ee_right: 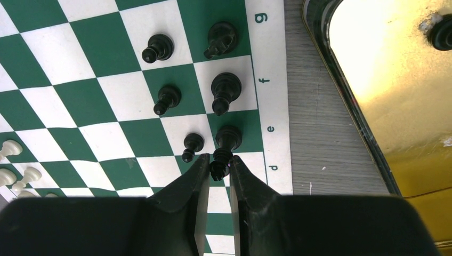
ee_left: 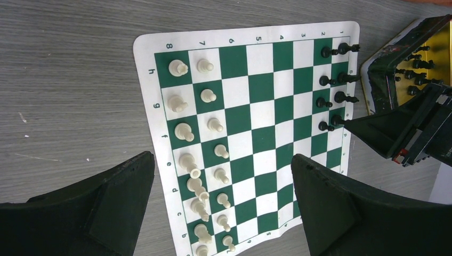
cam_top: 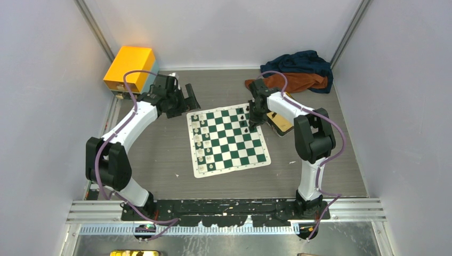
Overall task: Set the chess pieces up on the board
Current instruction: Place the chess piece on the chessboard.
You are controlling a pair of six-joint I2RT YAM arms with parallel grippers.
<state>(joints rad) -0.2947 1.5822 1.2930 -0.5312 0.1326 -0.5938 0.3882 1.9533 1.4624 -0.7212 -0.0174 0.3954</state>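
1. Your left claw [ee_left: 222,159] hangs spread wide near the white side of the board [ee_left: 250,40], holding nothing.
2. Your right claw [ee_right: 218,160] is nearer the work. A black piece [ee_right: 219,166] stands upright between its tips, by the right border.
3. The fingers hug it closely, but you cannot tell whether they pinch.
4. The gold tin [ee_right: 384,106] lies just right.

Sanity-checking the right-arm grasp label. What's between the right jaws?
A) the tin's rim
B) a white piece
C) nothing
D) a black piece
D: the right wrist view shows the top of a black piece between the right jaws, in the edge row of the board.
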